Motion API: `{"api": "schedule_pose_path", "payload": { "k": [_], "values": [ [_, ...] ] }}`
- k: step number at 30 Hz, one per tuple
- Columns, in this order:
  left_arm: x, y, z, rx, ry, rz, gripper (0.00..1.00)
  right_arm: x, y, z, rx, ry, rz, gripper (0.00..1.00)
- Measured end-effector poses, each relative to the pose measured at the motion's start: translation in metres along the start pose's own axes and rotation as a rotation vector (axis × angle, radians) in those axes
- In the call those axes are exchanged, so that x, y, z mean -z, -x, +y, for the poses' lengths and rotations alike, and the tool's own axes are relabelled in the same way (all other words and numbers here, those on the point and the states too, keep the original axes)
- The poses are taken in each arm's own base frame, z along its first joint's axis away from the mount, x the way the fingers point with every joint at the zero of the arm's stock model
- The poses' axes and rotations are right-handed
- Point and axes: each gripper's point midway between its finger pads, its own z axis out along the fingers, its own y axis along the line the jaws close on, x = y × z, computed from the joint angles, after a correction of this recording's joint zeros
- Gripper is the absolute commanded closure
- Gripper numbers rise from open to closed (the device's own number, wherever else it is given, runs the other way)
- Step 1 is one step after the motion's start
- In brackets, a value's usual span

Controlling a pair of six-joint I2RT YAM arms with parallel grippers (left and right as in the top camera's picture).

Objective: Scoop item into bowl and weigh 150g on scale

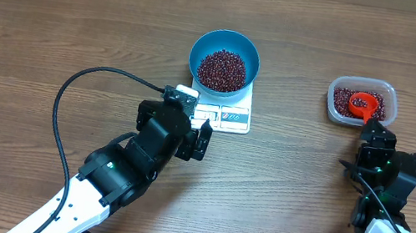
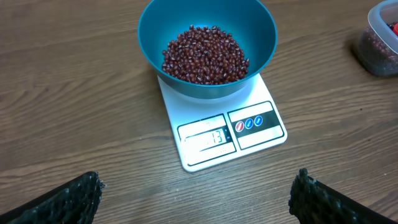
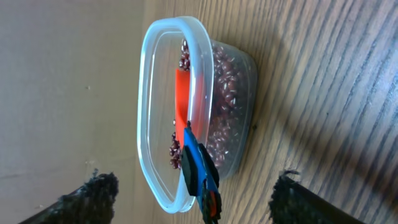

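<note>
Caught the right gripper (image 1: 373, 131) open and lined up on the orange scoop's handle (image 3: 198, 165) in the clear tub (image 1: 331, 99) at right, the left gripper (image 2: 199, 193) wide and empty below the scale (image 1: 233, 119) bearing the blue bowl (image 1: 199, 47) of beans (image 1: 223, 68), upper centre; needed a centred, level pinch on that handle.

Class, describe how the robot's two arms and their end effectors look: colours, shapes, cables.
The left arm and right arm match: blocky black upper joints, smooth white lower links. A thin black cable loops out from the left arm. The left end effector and right end effector each have two black fingers with a rough, bumpy surface.
</note>
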Motion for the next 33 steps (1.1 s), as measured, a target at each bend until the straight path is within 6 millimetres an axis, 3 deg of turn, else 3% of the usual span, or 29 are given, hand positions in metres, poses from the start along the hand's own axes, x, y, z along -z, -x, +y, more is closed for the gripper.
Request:
{"api": "schedule_pose_path", "payload": {
  "k": [18,23,33],
  "values": [
    [0.0000,0.0000,0.0000,0.000,0.000,0.000,0.00,0.0000,0.0026,-0.0020,0.002,-0.009,-0.016,0.71],
    [0.0000,0.0000,0.0000,0.000,0.000,0.000,0.00,0.0000,0.0027,-0.0020,0.002,-0.009,-0.016,0.90],
    [0.0000,0.0000,0.0000,0.000,0.000,0.000,0.01,0.0001,0.0026,-0.0017,0.005,-0.008,-0.016,0.96]
  ]
}}
